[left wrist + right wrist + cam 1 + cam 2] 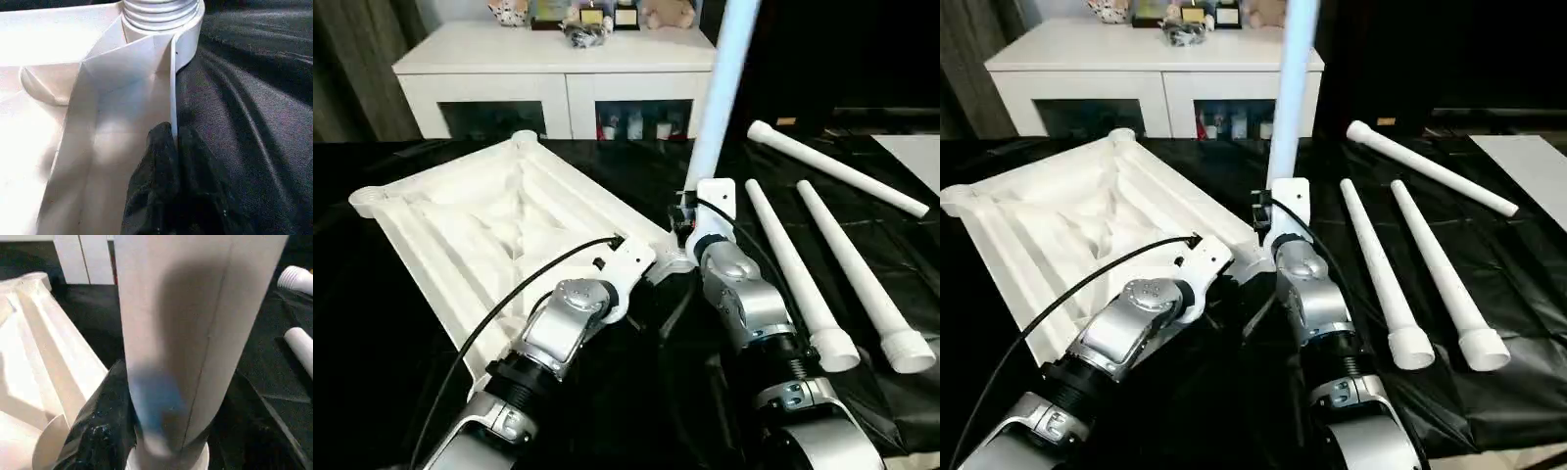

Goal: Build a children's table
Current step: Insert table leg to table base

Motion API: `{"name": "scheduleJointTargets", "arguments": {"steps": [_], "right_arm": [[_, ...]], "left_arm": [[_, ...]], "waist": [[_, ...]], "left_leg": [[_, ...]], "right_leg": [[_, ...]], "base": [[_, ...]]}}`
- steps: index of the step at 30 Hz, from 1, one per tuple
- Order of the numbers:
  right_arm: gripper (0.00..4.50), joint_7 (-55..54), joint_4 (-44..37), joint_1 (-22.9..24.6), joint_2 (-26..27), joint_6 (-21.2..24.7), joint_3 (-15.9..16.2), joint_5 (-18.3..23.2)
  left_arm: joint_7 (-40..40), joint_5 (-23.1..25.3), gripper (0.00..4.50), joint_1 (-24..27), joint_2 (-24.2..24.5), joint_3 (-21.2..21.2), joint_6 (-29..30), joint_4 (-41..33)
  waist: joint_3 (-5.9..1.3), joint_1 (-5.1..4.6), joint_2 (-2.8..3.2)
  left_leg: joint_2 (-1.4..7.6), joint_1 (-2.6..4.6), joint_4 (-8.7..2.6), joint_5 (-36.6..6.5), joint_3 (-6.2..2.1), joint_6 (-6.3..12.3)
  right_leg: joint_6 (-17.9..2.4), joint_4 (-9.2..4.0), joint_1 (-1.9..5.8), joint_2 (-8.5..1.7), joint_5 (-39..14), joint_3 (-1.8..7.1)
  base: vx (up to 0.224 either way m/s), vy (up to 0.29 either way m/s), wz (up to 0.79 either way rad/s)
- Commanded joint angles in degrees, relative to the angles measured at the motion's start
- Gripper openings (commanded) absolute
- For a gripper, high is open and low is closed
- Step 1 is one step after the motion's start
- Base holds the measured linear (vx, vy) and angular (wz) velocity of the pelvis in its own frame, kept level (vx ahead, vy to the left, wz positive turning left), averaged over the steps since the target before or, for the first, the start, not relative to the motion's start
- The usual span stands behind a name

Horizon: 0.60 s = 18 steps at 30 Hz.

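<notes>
Left wrist view shows my left pincer (175, 142) pinched shut on the tabletop's rim (172, 88), while outside that view my right pincer (161, 431) clasps the upright leg (720, 88) standing vertical in the corner socket (188, 36).
</notes>
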Motion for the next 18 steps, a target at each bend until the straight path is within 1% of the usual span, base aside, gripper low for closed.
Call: {"name": "scheduleJointTargets", "arguments": {"steps": [1,2,3,4,5,6,7,8,9,10,11,12,13,14,15,16,17,18], "right_arm": [[2.38,2.6,3.8,2.7,0.7,1.4,-0.3,2.7],[2.52,4.4,2.9,2.4,0.3,0.4,-0.1,3.0],[2.54,5.5,2.6,2.2,0.1,-0.4,0.0,3.1],[2.6,6.7,1.6,2.0,-0.4,-0.8,0.1,3.2],[2.72,7.4,0.9,1.8,-0.7,-0.9,0.2,3.3],[2.94,9.3,-0.8,1.7,-1.5,-0.6,0.5,3.6],[2.94,9.3,-0.8,1.7,-1.5,-0.6,0.5,3.6],[2.99,10.0,-1.3,1.7,-1.7,-0.7,0.6,3.5],[3.16,12.2,-3.1,2.0,-2.4,-0.3,1.1,3.7],[3.16,14.4,-5.8,2.6,-3.6,0.5,1.8,4.0],[3.16,14.4,-5.8,2.6,-3.6,0.5,1.8,4.0],[3.42,15.3,-7.3,3.0,-4.3,1.0,2.0,4.2],[3.42,17.2,-10.7,4.2,-5.6,2.5,2.1,5.2],[3.47,18.5,-12.4,4.8,-6.4,3.2,2.3,5.7],[3.66,20.2,-14.6,5.7,-7.4,4.1,2.6,6.4],[3.78,21.3,-16.2,6.4,-8.3,4.7,2.8,6.7],[3.78,22.9,-18.3,7.3,-9.4,5.5,3.0,7.5],[3.86,25.4,-21.1,8.5,-11.0,7.0,3.2,8.7]], "left_arm": [[0.9,0.6,0.0,-0.3,0.3,0.0,0.1,1.8],[0.5,0.5,0.0,-0.3,0.6,0.1,-0.5,1.8],[0.3,0.4,0.0,-0.4,0.8,0.3,-0.9,1.9],[-0.3,0.4,0.0,-0.4,1.2,0.4,-1.9,1.7],[-0.7,0.3,0.0,-0.3,1.6,0.4,-2.6,1.6],[-1.6,0.3,0.0,-0.1,2.3,0.5,-3.1,0.9],[-1.6,0.3,0.0,-0.1,2.3,0.5,-3.1,0.9],[-2.1,0.3,0.0,0.0,2.6,0.4,-3.4,0.7],[-3.0,0.2,0.0,0.4,3.5,0.4,-3.7,-0.3],[-5.0,-0.1,0.0,1.2,4.8,0.0,-4.8,-1.9],[-5.0,-0.1,0.0,1.2,4.8,0.0,-4.8,-1.9],[-6.1,-0.3,0.0,1.7,5.5,-0.3,-5.2,-2.9],[-8.3,-0.4,0.0,2.7,7.1,-1.0,-5.8,-4.7],[-8.9,-0.6,0.0,3.2,7.7,-1.1,-5.7,-5.6],[-10.3,-0.9,0.0,3.7,8.5,-1.3,-6.3,-6.6],[-11.4,-1.3,0.0,4.2,9.1,-1.4,-6.4,-7.4],[-12.4,-1.6,0.0,4.8,9.8,-1.5,-6.5,-8.4],[-14.3,-1.8,0.0,5.6,11.0,-1.9,-7.7,-9.9]], "waist": [[-1.21,-0.56,0.56],[-1.16,-0.49,0.74],[-1.03,-0.48,0.41],[-1.15,-0.52,0.31],[-1.19,-0.57,0.19],[-1.22,-0.5,-0.05],[-1.06,-0.55,-0.17],[-1.2,-0.37,-0.03],[-1.23,-0.2,0.49],[-1.62,0.06,0.22],[-1.84,0.38,0.18],[-1.87,0.8,0.06],[-1.88,1.26,-0.17],[-1.91,1.62,-0.15],[-1.92,2.05,-0.22],[-1.9,2.26,-0.35],[-1.86,2.76,-0.22],[-2.08,3.03,-0.3]], "left_leg": [[5.19,1.84,-7.42,-47.5,-3.6,-4.72],[5.22,1.69,-7.59,-47.5,-3.53,-4.65],[5.14,1.9,-7.46,-47.3,-3.25,-4.42],[4.78,2.23,-6.58,-45.3,-3.21,-3.96],[4.7,2.18,-6.18,-43.5,-3.18,-3.54],[4.48,1.91,-5.31,-39.1,-3.22,-2.24],[4.55,1.12,-5.15,-35.9,-3.38,-1.2],[4.74,0.62,-5.26,-34.1,-3.48,-0.98],[4.96,0.27,-5.3,-31.8,-3.55,-0.89],[5.16,-0.24,-5.3,-28.9,-3.53,-0.55],[5.37,-0.44,-5.37,-26.6,-3.36,-0.23],[5.61,-0.71,-5.45,-22.1,-2.88,0.49],[5.69,-1.19,-5.36,-18.5,-2.48,1.59],[5.76,-1.17,-5.32,-17.1,-2.29,2.0],[5.75,-0.55,-4.93,-16.0,-1.82,2.64],[5.7,-0.5,-4.79,-15.5,-1.71,2.9],[5.77,-0.27,-4.71,-15.6,-1.46,2.88],[5.71,-0.18,-4.59,-15.5,-1.3,2.78]], "right_leg": [[-1.9,-3.89,-0.33,-3.55,-31.1,1.05],[-2.1,-3.8,-0.18,-3.63,-30.6,0.98],[-2.2,-4.23,-0.55,-3.84,-31.6,0.89],[-2.2,-5.0,-0.84,-4.54,-34.1,0.84],[-2.2,-5.32,-0.88,-4.95,-35.2,0.96],[-1.9,-5.96,-0.76,-5.8,-37.7,1.06],[-1.6,-6.04,-0.27,-6.11,-39.2,0.94],[-1.8,-5.6,0.2,-6.3,-38.5,1.2],[-2.6,-5.47,0.13,-6.47,-36.7,1.56],[-3.8,-5.04,0.49,-6.43,-33.0,1.89],[-4.8,-4.63,0.58,-6.41,-30.0,2.28],[-7.3,-3.95,0.51,-6.18,-23.8,2.74],[-9.0,-3.4,0.85,-6.18,-19.6,2.95],[-9.4,-3.18,0.89,-6.28,-19.0,3.04],[-10.2,-3.22,0.31,-6.17,-19.2,3.3],[-10.3,-3.13,0.26,-6.04,-19.4,3.42],[-10.4,-3.03,-0.02,-5.86,-21.1,3.65],[-10.3,-2.78,0.07,-5.64,-21.6,3.68]], "base": [[0.0,0.0,0.0],[0.0,0.0,0.0],[0.0,0.0,0.0],[0.0,0.0,0.0],[0.0,0.0,0.0],[0.0,0.0,0.0],[0.0,0.0,0.0],[0.0,0.0,0.0],[0.0,0.0,0.0],[0.0,0.0,0.0],[0.0,0.0,0.0],[0.0,0.0,0.0],[0.0,0.0,0.0],[0.0,0.0,0.0],[0.0,0.0,0.0],[0.0,0.0,0.0],[0.0,0.0,0.0],[0.0,0.0,0.0]]}}
